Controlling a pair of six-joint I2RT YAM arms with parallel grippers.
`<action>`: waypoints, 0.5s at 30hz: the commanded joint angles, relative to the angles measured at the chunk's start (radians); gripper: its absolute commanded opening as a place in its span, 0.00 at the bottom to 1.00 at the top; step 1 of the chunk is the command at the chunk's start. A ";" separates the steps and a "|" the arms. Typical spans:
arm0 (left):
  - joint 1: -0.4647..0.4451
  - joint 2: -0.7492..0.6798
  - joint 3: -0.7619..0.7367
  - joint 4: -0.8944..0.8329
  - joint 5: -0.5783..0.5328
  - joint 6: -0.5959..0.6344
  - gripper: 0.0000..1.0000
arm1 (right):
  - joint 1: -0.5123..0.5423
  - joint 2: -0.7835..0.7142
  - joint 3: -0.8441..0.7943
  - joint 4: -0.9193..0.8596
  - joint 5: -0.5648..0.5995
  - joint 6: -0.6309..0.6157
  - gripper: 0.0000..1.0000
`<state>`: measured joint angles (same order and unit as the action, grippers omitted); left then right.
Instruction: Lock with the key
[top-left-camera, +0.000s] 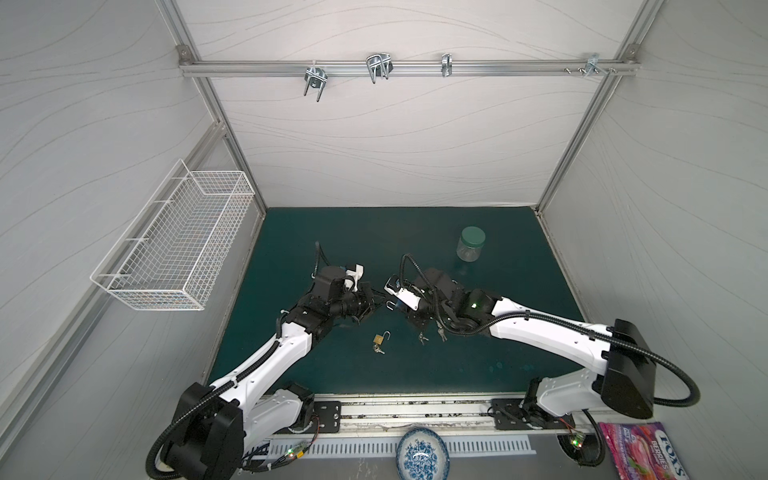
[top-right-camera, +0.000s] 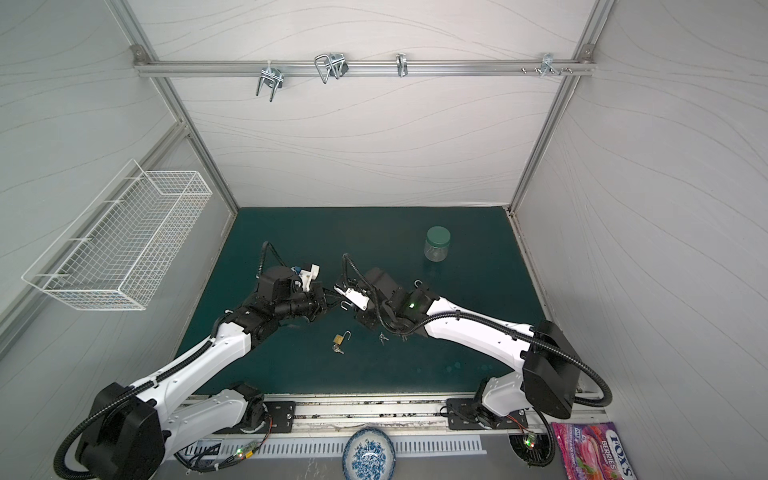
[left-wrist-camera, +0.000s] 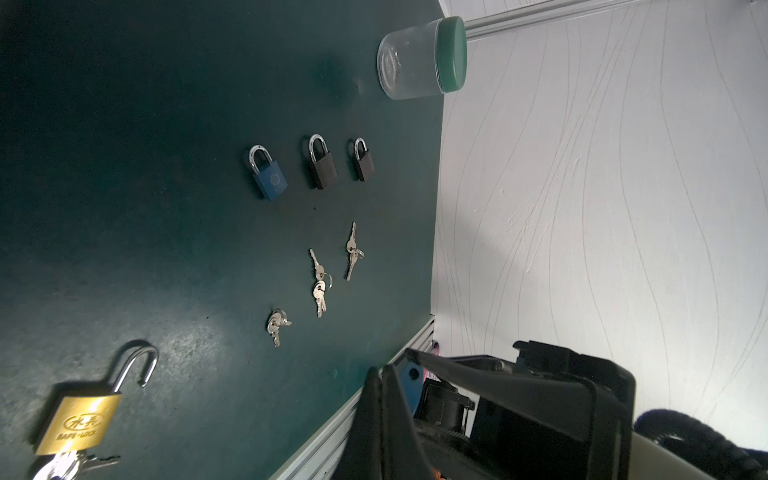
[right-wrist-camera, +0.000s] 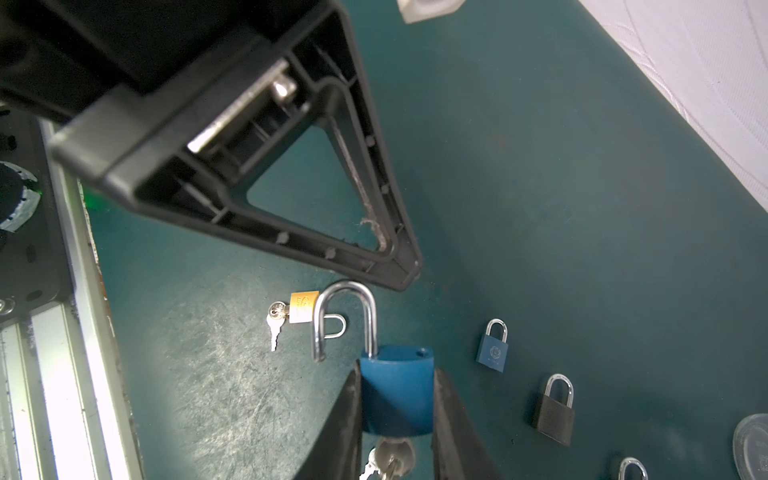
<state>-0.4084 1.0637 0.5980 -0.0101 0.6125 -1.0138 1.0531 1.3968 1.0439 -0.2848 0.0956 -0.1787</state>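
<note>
My right gripper is shut on the body of a blue padlock held above the mat. Its steel shackle stands open, and a key on a ring sits in the keyhole between the fingers. In both top views this padlock hangs at mid-table between the arms. My left gripper is shut with nothing between its fingers. Its tip sits just beside the top of the shackle; I cannot tell whether they touch. In both top views the left gripper faces the right one.
A brass padlock lies on the green mat with its shackle open and keys in it. Three closed padlocks, one blue and two black, lie beside three key bunches. A green-lidded jar stands at the back right.
</note>
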 joint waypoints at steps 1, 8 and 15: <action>-0.004 -0.025 0.055 0.002 -0.004 0.036 0.00 | -0.005 -0.062 -0.008 0.024 -0.020 0.021 0.15; -0.004 -0.055 0.071 0.016 0.017 0.057 0.43 | -0.014 -0.077 -0.013 0.001 -0.025 0.038 0.12; -0.015 -0.070 0.069 0.033 0.034 0.058 0.48 | -0.018 -0.077 -0.016 0.010 -0.025 0.049 0.12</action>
<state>-0.4107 1.0046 0.6281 -0.0174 0.6243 -0.9688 1.0401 1.3365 1.0336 -0.2855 0.0849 -0.1432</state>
